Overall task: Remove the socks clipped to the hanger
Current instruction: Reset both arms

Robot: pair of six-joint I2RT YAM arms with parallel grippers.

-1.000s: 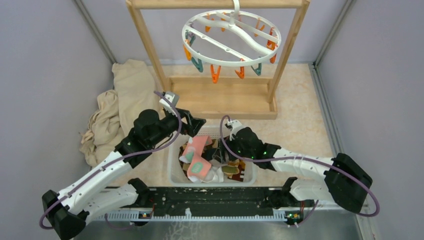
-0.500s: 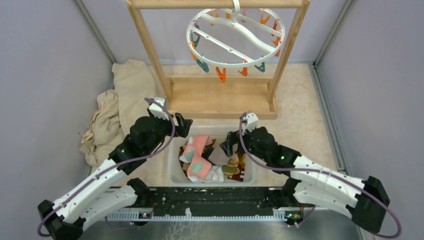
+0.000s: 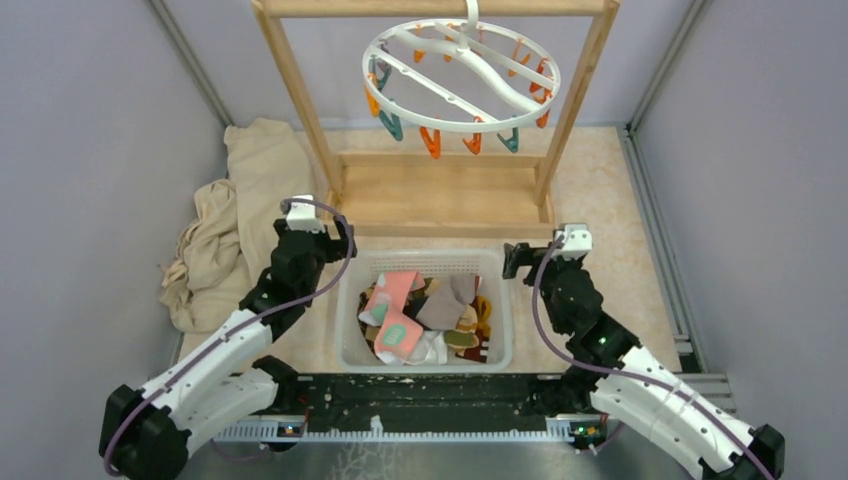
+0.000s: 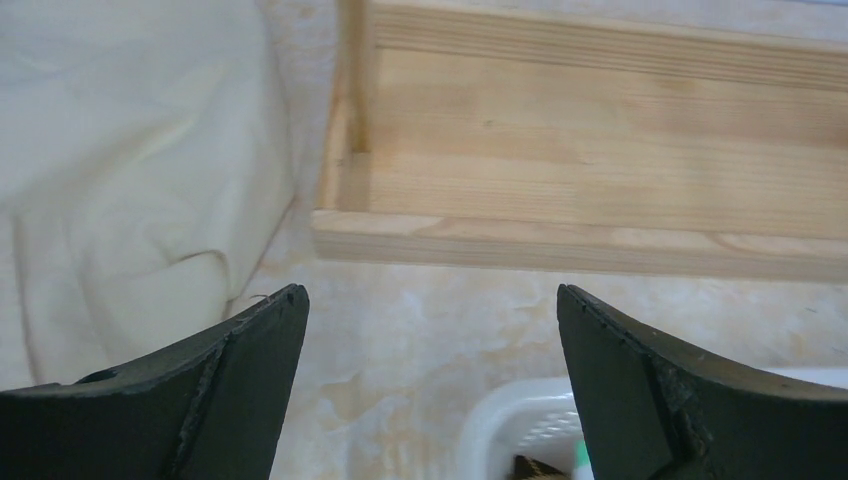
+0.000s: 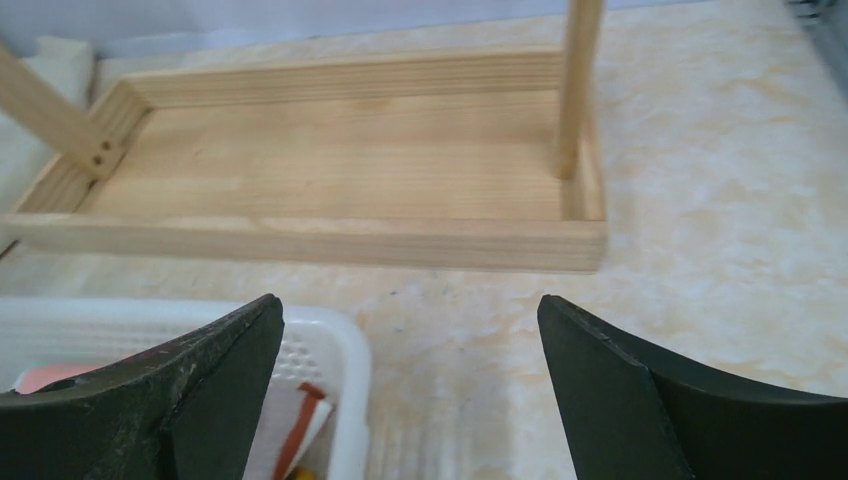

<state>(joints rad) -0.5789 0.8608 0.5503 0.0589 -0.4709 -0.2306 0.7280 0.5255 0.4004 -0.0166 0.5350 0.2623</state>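
Note:
The white round hanger (image 3: 462, 75) hangs from the wooden frame, and its orange and teal clips (image 3: 431, 141) dangle with nothing on them. The socks (image 3: 392, 298) lie piled in the white basket (image 3: 346, 300), a grey one (image 3: 447, 300) on top. A red-white striped sock (image 5: 290, 430) shows at the basket's corner in the right wrist view. My left gripper (image 3: 343, 236) (image 4: 430, 290) is open and holds nothing, at the basket's far left corner. At the far right corner my right gripper (image 3: 517, 258) (image 5: 408, 300) is open too, also with nothing in it.
The wooden frame's base tray (image 3: 440, 195) (image 4: 600, 170) (image 5: 340, 160) lies just beyond both grippers, with its posts rising at each end. A cream cloth (image 3: 235, 215) (image 4: 120, 180) is heaped at the left. Grey walls close in both sides.
Both arms have pulled back from over the basket to its far corners. The right gripper opened and a grey sock still lies in the basket. The hanger is swinging.

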